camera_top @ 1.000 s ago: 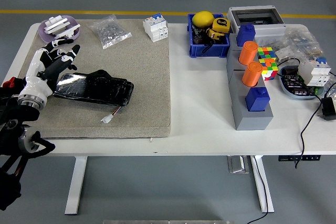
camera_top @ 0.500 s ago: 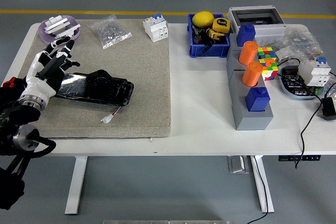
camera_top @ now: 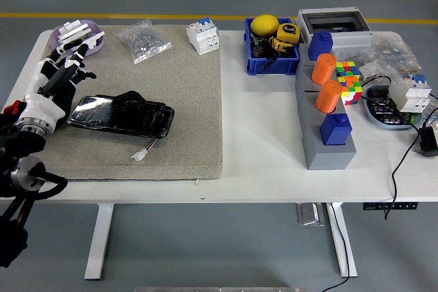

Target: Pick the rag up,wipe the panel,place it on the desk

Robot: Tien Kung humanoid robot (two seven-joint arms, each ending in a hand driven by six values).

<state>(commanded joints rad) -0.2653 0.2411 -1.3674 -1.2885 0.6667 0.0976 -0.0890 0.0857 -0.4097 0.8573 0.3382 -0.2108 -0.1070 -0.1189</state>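
The mat (camera_top: 171,100) on the white table (camera_top: 260,169) looks like rough, matt felt in a grey-beige tone. The black panel (camera_top: 122,114) on it is glossy and reflects light, as if wrapped in thin plastic film. The blue bin (camera_top: 272,65) and the orange cylinders (camera_top: 326,83) look like smooth plastic.

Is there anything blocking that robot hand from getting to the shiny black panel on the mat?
Nothing visible does. The left hand hovers open just beyond the panel's left end, with only bare mat between them. A crumpled red cloth is visible by the left wrist.
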